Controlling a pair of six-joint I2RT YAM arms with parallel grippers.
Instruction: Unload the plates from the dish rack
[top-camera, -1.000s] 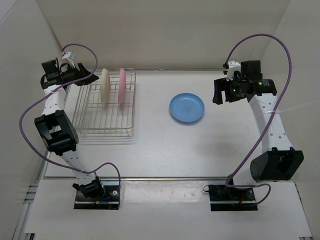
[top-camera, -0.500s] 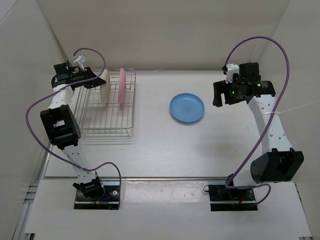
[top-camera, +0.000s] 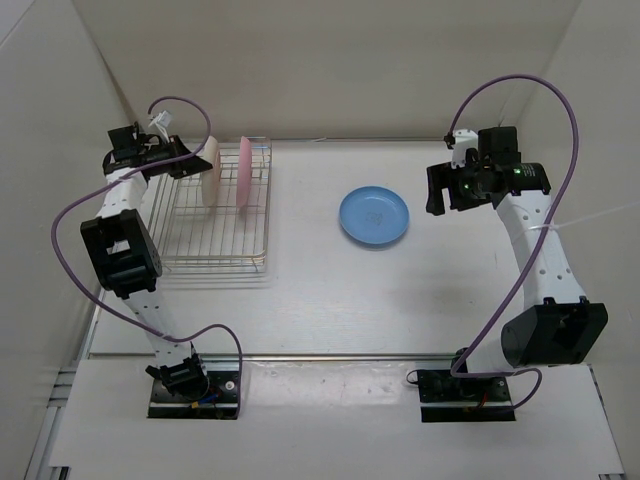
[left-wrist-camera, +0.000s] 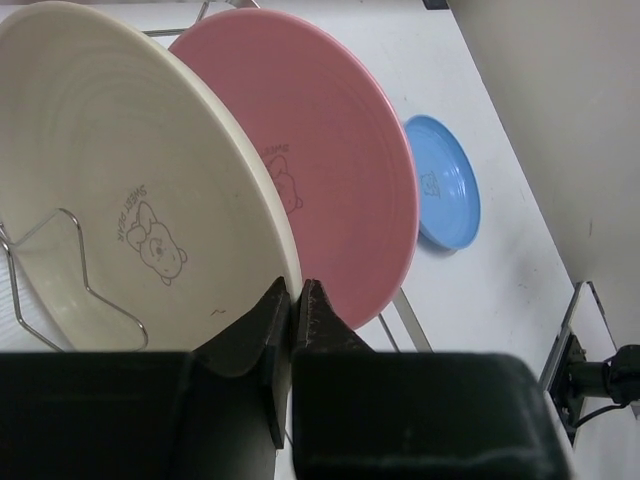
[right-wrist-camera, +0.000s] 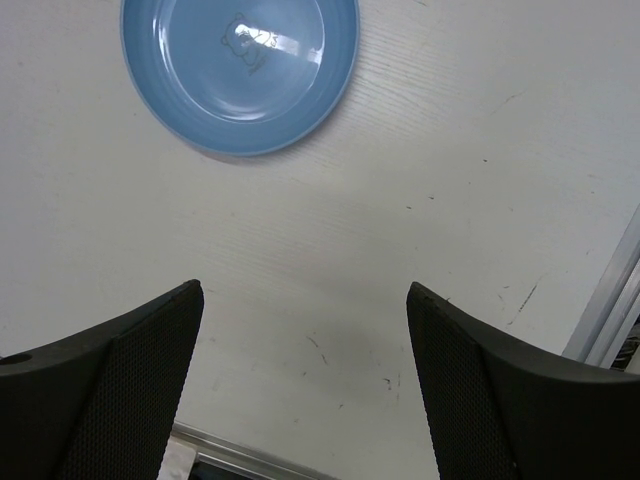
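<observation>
A: Entry 1, cream plate (left-wrist-camera: 120, 180). Where is it sitting?

B: It is standing on edge at the far end of the dish rack (top-camera: 215, 250). The pink plate (left-wrist-camera: 330, 170) is standing just beside it in the neighbouring slot.

A: Is anything holding it?

B: The left tool (left-wrist-camera: 295, 300) is pinching its rim. The fingers are drawn down to a narrow slit with the rim between them.

A: Entry 2, blue plate (right-wrist-camera: 240, 70)?

B: It is lying flat on the table (top-camera: 350, 290), well apart from the rack, so 1 of 3 is counting as unloaded. The right tool (right-wrist-camera: 302, 290) is hanging over bare table near it, spread wide and carrying nothing.

A: Handling note for entry 1?

B: The step looks like gripping the cream plate in the rack. In any later lift, it should be rising straight along its slot until the rim is clearing the wire loop (left-wrist-camera: 80, 270) in front of it. Only then should it be swinging away. The pink plate is close, so tilting toward it is risking a knock. The pinch on a smooth rim is thin, so slow travel without twisting is advisable.
</observation>
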